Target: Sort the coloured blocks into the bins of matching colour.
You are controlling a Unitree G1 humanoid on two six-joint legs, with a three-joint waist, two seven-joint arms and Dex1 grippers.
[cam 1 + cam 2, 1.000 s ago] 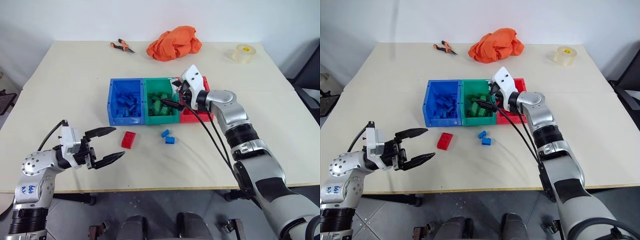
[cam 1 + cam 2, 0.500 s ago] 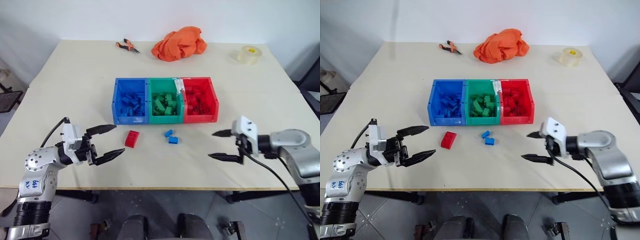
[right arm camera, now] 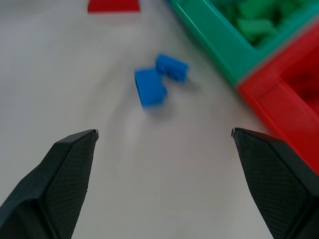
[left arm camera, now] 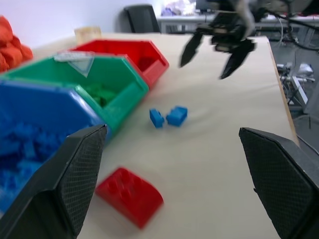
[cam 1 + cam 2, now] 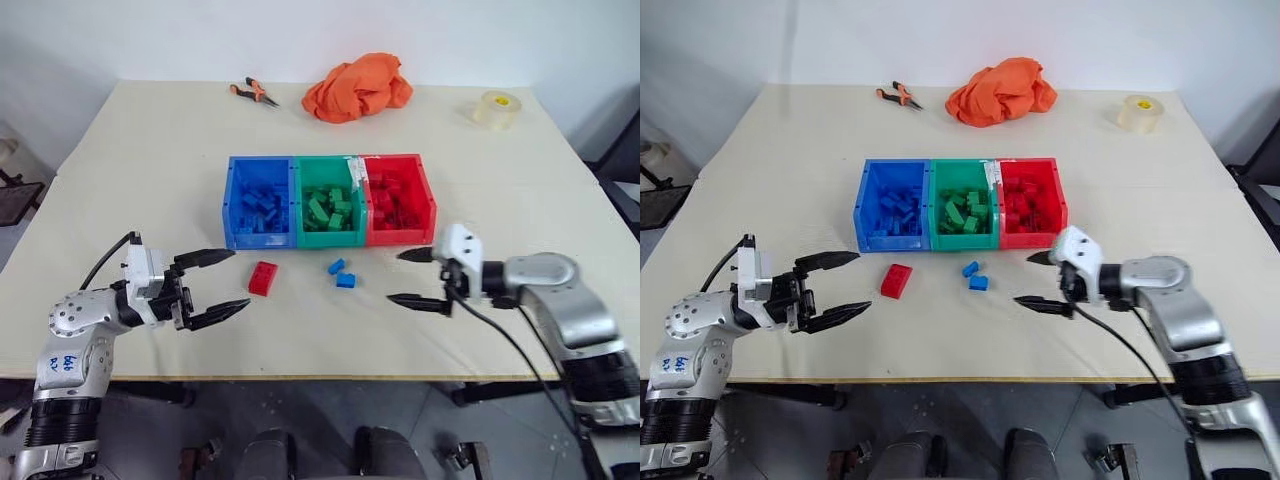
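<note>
From the head views, the pale wooden table [image 5: 150, 180] carries three joined plastic bins in a row, blue [image 5: 259, 201], green [image 5: 330, 200] and red [image 5: 399, 198], each with matching studded bricks inside. In front of them lie a loose red studded brick [image 5: 263, 277] and two small blue studded bricks [image 5: 342, 274] touching each other. At the table's far edge sit a crumpled orange cloth [image 5: 358, 86], orange-handled pliers [image 5: 250, 92] and a clear tape roll [image 5: 497, 108].

The left gripper [image 5: 222, 282] hovers near the red brick, jaws spread wide and empty. The right gripper [image 5: 408, 278] hangs just beside the blue pair, likewise spread and empty.

The left wrist view adds the red brick close between its fingers [image 4: 70, 179], the blue pair beyond, and a dark chair behind the table.

The right wrist view looks straight at the two blue bricks, with the green and red bin walls beside them.
</note>
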